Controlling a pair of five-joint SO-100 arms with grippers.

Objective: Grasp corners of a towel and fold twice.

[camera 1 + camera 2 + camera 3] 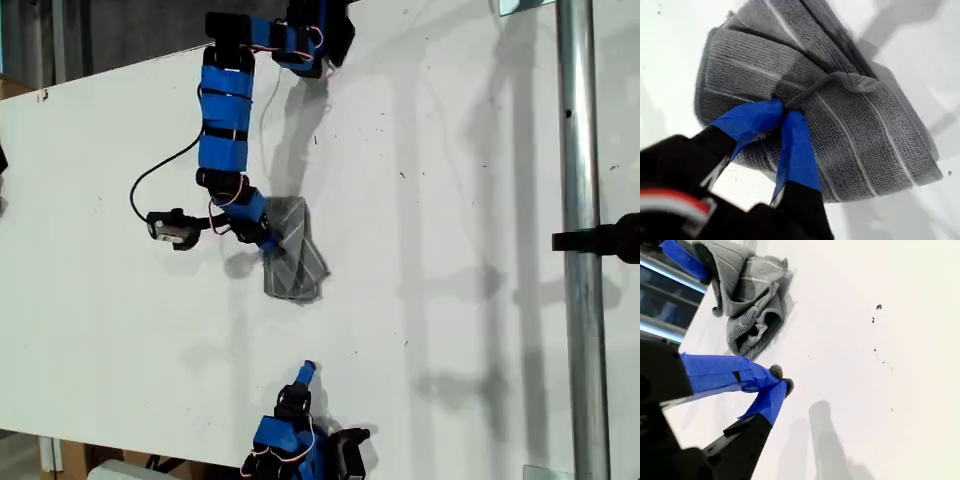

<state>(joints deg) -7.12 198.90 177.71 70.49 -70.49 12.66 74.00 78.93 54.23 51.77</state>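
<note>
Where it lies bunched near the middle of the white table (450, 250), the towel (295, 255) shows as grey ribbed cloth with thin white stripes, folded over itself. My first gripper (784, 114) has its fingers pinched on a raised fold. My second gripper (780, 380) hovers apart, fingers together, holding nothing.

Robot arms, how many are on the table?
2: one arm reaches from the exterior view's top to the towel; the other sits at that view's bottom edge, apart from the towel.
</note>
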